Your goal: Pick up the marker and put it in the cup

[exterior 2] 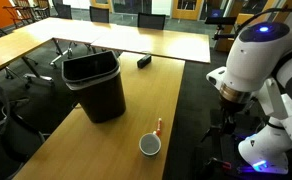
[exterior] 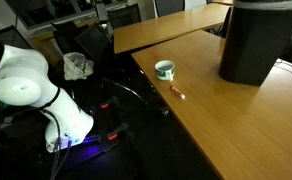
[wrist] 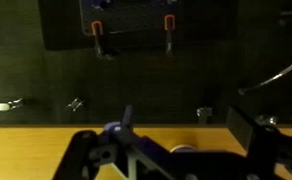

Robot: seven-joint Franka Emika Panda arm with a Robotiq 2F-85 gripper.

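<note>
The small white cup (exterior: 165, 69) with a green pattern stands on the wooden table (exterior: 246, 120) near its edge and shows in both exterior views (exterior 2: 150, 146). The red-orange marker (exterior: 177, 92) lies flat on the table just beside the cup, apart from it (exterior 2: 157, 126). My gripper (exterior 2: 231, 95) hangs off the table's side, away from both. In the wrist view the gripper (wrist: 171, 142) looks open and empty, with the table edge (wrist: 46, 140) between its fingers. A pale round shape there may be the cup; I cannot tell.
A big black bin (exterior: 256, 40) stands on the table behind the cup (exterior 2: 96, 85). A small black object (exterior 2: 144, 61) lies at the far end. Another table (exterior 2: 136, 40) adjoins, with chairs around. Clamps (exterior: 111, 135) and cables sit at the robot base.
</note>
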